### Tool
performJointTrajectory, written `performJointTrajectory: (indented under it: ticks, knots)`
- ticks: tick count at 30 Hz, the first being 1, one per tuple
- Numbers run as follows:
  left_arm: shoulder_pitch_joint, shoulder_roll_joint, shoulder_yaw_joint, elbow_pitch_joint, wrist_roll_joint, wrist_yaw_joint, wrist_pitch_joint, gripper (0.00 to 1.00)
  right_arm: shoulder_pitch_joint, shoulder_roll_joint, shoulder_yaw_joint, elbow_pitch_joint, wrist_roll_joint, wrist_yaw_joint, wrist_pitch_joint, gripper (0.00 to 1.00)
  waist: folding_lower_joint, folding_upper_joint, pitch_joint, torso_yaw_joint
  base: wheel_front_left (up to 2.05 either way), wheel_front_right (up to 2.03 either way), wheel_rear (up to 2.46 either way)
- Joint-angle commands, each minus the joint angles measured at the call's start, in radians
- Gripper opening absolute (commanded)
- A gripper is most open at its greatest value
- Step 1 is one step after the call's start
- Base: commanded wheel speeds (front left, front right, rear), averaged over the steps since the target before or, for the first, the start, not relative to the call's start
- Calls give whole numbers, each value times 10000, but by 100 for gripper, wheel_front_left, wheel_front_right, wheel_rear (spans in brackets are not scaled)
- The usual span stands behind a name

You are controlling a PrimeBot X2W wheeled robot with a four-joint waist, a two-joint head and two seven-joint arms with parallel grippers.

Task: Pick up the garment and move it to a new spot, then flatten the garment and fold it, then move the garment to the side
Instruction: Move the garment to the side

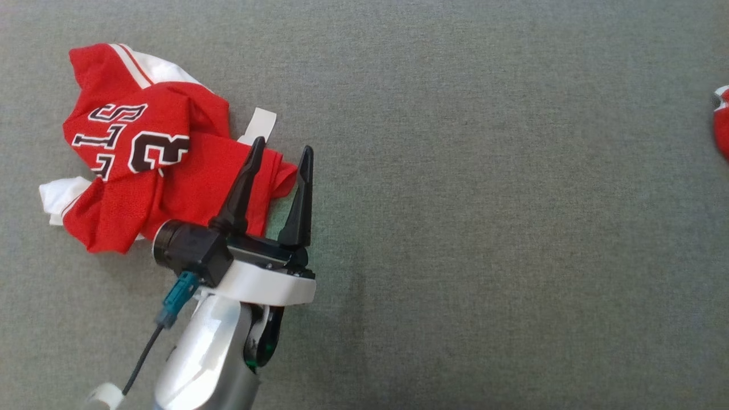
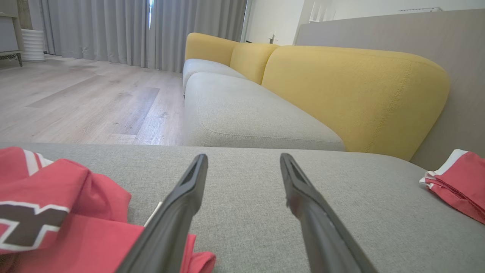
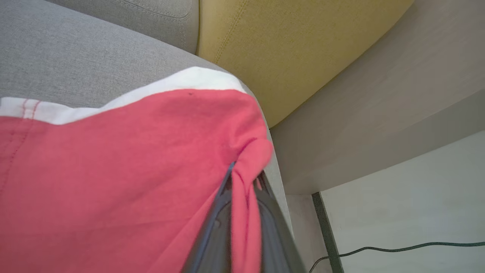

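A crumpled red jersey [image 1: 154, 165] with white trim and black-and-white lettering lies at the upper left of the grey cushion [image 1: 455, 199]. My left gripper [image 1: 283, 145] stands open at the jersey's right edge. Its left finger [image 1: 242, 188] lies over the red cloth and its right finger [image 1: 299, 199] over bare cushion. In the left wrist view the jersey [image 2: 64, 212] sits at lower left beside the open left gripper [image 2: 243, 157]. A second piece of red cloth [image 1: 722, 122] with white trim shows at the far right edge. My right gripper [image 3: 246, 178] is shut on this red cloth [image 3: 113, 182], which drapes over its fingers.
Yellow backrests [image 2: 352, 91] and further grey seat cushions [image 2: 242, 113] run beyond the cushion. A wooden floor [image 2: 75, 102] and grey curtains [image 2: 113, 30] lie to the left. A grey panel [image 3: 379, 113] and a floor cable [image 3: 398, 248] are beside the cushion's corner.
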Motion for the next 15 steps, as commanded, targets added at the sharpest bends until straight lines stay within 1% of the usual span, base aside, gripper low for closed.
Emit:
performJointTrajectory:
  ticks: [1,2,3,4,11,15]
  knots:
    - [-276,56,313,-292,30,9,-94,100,-95,-208,-111,-225,-147,-9,-34,0,-1,0,-9,-18,0,0,0]
    - [-281,56,320,-277,33,10,-94,100,-94,-131,-286,-235,-268,-9,-30,0,-1,0,-19,-33,0,0,0]
    - [-281,56,329,-259,38,10,-94,100,-83,-38,-418,-268,-393,-9,-63,40,-1,0,-39,-51,0,0,0]
    - [-275,56,338,-237,45,9,-94,100,-73,60,-552,-310,-510,-9,-100,100,-1,0,-66,-74,0,0,0]
    - [-179,56,481,-137,70,5,-94,100,-174,896,-1221,-844,-1188,-9,-242,100,-1,0,-550,-275,0,0,0]
    - [1,56,662,-188,68,30,-94,100,-236,1694,-1205,-1335,-1276,-9,-570,100,-1,0,-1081,-403,0,0,0]
